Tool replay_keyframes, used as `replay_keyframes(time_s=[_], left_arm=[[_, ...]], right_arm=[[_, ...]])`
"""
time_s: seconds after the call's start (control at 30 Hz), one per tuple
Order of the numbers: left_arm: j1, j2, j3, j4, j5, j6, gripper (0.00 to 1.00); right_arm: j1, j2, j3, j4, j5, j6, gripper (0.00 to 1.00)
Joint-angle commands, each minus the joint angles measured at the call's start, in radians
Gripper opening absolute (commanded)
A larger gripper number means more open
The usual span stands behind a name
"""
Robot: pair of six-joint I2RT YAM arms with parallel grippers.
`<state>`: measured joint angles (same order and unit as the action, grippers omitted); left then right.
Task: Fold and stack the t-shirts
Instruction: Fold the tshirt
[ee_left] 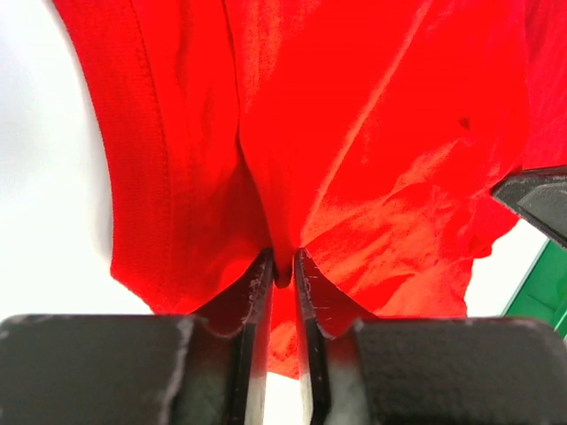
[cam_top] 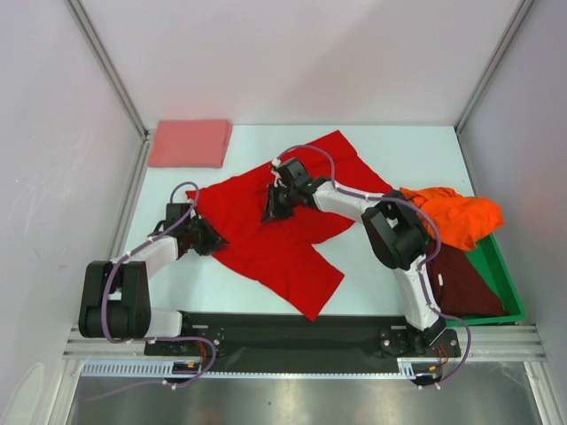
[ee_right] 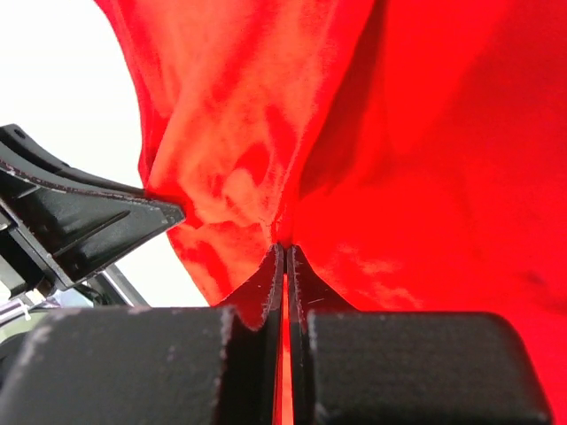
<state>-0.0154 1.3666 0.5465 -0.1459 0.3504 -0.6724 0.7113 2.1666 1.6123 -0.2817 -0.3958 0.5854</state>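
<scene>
We see pink t-shirt [cam_top: 189,143] folded at bench [cam_top: 399,150] far-left corner, one done; red t-shirt [cam_top: 275,252] lies mid-bench, left claw [ee_left: 283,266] and right claw [ee_right: 283,246] each pinching it; orange t-shirt [cam_top: 456,220], maroon t-shirt [cam_top: 461,283] wait at green bin [cam_top: 498,270], three left

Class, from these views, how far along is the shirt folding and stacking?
Done: the salmon-pink t-shirt lies folded, far left. In hand: left pincer and right pincer each pinch the red t-shirt. Left: orange t-shirt and maroon t-shirt, unfolded at the green bin.
</scene>
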Motion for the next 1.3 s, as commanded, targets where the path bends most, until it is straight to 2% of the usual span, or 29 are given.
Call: replay_keyframes(time_s=[0.0,0.07,0.13,0.23,0.37,0.4,0.47,0.5,0.57,0.67,0.77,0.8,0.83,0.87,0.97,1.03,1.13,1.27], left_arm=[[-0.003,-0.047,0.021,-0.011,-0.007,0.013,0.21],[-0.003,-0.078,0.027,-0.029,-0.016,0.008,0.33],[-0.003,-0.109,0.036,-0.060,-0.021,0.007,0.40],[-0.001,-0.190,0.072,-0.133,-0.066,0.000,0.48],[0.002,-0.282,0.202,-0.204,-0.169,0.008,0.57],[0.005,-0.278,0.228,-0.204,-0.178,0.014,0.60],[0.011,-0.250,0.309,-0.204,-0.189,0.028,0.65],[0.012,-0.197,0.338,-0.204,-0.171,0.028,0.66],[0.012,-0.137,0.409,-0.198,-0.150,0.022,0.66],[0.012,-0.046,0.440,-0.141,-0.131,0.004,0.62],[0.046,0.061,0.458,-0.095,-0.117,-0.018,0.51],[0.049,0.093,0.464,-0.069,-0.125,-0.022,0.44],[0.061,0.148,0.467,-0.051,-0.119,-0.032,0.31],[0.066,0.181,0.475,-0.032,-0.120,-0.033,0.28],[0.068,0.257,0.468,0.038,-0.172,-0.039,0.25],[0.069,0.304,0.467,0.078,-0.180,-0.061,0.25],[0.075,0.397,0.484,0.091,-0.149,-0.094,0.25],[0.109,0.483,0.477,0.089,-0.131,-0.144,0.22]], right_arm=[[0.014,-0.045,0.000,-0.033,0.017,-0.016,0.01],[0.017,-0.048,0.001,-0.048,0.021,-0.018,0.03],[0.019,-0.063,-0.003,-0.071,0.012,-0.018,0.09],[0.019,-0.096,-0.017,-0.117,0.012,-0.022,0.09],[0.005,-0.163,-0.071,-0.122,0.052,-0.042,0.13],[-0.012,-0.171,-0.078,-0.114,0.054,-0.044,0.24],[-0.038,-0.169,-0.080,-0.096,0.046,-0.059,0.40],[-0.052,-0.162,-0.068,-0.115,0.037,-0.065,0.58],[-0.107,-0.143,-0.046,-0.120,0.017,-0.076,0.64],[-0.189,-0.133,-0.006,-0.114,0.018,-0.111,0.66],[-0.281,-0.100,0.050,-0.097,0.046,-0.145,0.62],[-0.300,-0.067,0.102,-0.076,0.073,-0.160,0.61],[-0.321,-0.041,0.133,-0.071,0.087,-0.191,0.61],[-0.352,-0.016,0.174,-0.068,0.095,-0.215,0.61],[-0.386,0.087,0.311,-0.025,0.129,-0.260,0.61],[-0.414,0.171,0.424,0.006,0.097,-0.259,0.61],[-0.437,0.295,0.599,-0.033,0.103,-0.268,0.57],[-0.469,0.374,0.731,-0.102,0.133,-0.277,0.54]])
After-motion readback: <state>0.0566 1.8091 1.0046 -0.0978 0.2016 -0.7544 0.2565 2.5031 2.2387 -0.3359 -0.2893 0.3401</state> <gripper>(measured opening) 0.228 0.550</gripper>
